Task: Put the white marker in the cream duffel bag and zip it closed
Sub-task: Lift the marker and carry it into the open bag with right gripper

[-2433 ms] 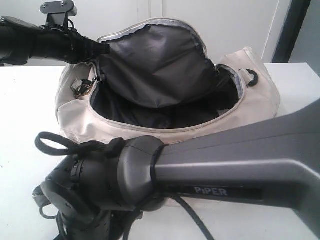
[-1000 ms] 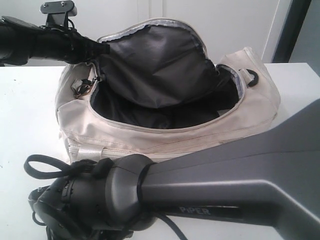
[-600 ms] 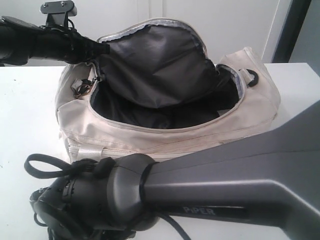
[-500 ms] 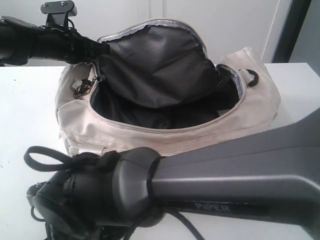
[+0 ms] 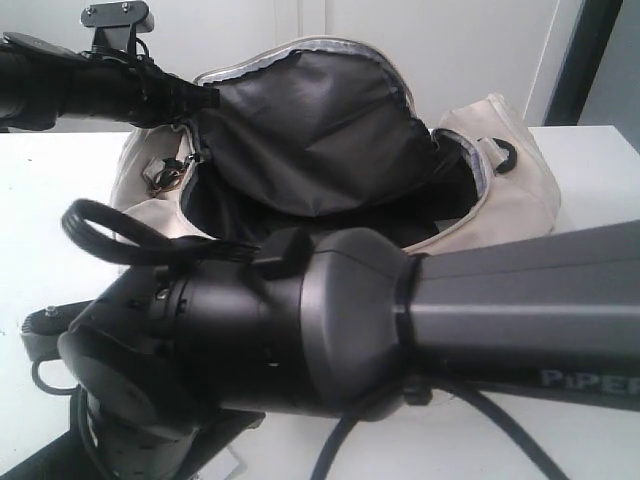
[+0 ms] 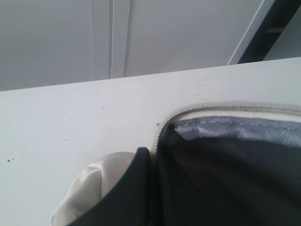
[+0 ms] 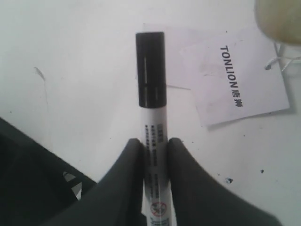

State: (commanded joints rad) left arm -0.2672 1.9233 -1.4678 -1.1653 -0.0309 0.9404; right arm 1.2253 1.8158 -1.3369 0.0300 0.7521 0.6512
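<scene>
The cream duffel bag lies on the white table with its curved zip flap held upright, dark lining showing. My left gripper is shut on the flap's edge; in the left wrist view one dark finger presses against the lining beside the zip teeth. The white marker, with its black cap pointing away, sits between the fingers of my right gripper, which is shut on it over the table. In the exterior view the right gripper's fingers and the marker are out of the picture, past its bottom edge.
A white paper tag printed TONLION lies on the table close to the marker's cap, tied by string to a cream corner of the bag. The right arm covers the bag's front. A black ring sits on the bag's right end.
The right arm has risen and swung up in front of the camera, now covering the bag's front wall and part of its opening. The left arm and the flap have stayed put.
</scene>
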